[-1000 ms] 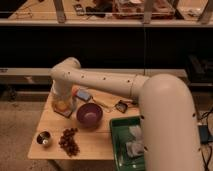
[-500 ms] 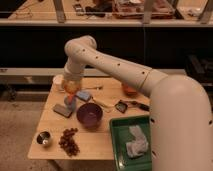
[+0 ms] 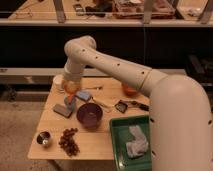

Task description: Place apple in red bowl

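My gripper (image 3: 72, 86), small and yellow-orange, hangs above the left part of the wooden table (image 3: 100, 142). My gripper (image 3: 70, 94) is at the end of the white arm, which comes down from the elbow at the upper left. It is shut, with no apple in it. The red bowl (image 3: 128, 90) stands at the back of the table, to the right of the gripper. The arm hides part of the bowl.
A purple bowl (image 3: 90, 114) stands mid-table, just right of and below the gripper. Near the gripper lie a blue block (image 3: 83, 95) and a grey block (image 3: 62, 110). A steel cup (image 3: 44, 139) and grapes (image 3: 69, 141) sit front left, and a green tray (image 3: 121, 150) with a white cloth front right. A black tool (image 3: 126, 105) lies in front of the red bowl.
The gripper has risen from the table's left side and shifted slightly right. The other things on the table have not moved.
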Action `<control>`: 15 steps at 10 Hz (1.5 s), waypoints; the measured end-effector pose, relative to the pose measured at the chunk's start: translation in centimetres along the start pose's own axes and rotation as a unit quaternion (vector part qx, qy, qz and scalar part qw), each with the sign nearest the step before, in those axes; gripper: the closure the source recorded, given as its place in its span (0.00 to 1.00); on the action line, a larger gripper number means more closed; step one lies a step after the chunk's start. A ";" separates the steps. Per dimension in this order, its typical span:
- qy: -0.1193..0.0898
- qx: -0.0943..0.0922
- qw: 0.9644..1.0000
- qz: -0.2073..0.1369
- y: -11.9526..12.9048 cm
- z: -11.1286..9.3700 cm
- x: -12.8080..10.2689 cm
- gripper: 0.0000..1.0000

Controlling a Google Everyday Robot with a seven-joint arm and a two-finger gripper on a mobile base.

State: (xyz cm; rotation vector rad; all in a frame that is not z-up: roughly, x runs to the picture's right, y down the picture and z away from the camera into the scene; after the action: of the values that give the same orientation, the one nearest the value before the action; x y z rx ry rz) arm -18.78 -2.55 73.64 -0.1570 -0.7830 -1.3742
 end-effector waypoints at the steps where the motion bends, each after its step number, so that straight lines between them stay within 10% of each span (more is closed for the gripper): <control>1: 0.000 0.000 1.000 0.000 0.0 0.0 0.0 1.00; 3: 0.004 -0.003 1.000 0.004 0.3 -0.1 0.3 1.00; 7: 0.076 -0.032 0.995 0.060 5.1 -4.1 2.3 1.00; 12: 0.157 -0.077 0.974 0.144 15.8 -8.1 3.2 1.00; 15: 0.168 -0.106 0.963 0.181 21.2 -9.0 3.5 1.00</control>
State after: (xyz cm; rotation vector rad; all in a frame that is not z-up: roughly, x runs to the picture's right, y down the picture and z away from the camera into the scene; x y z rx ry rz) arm 4.19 -5.33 76.11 -0.2159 -0.3011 -1.0929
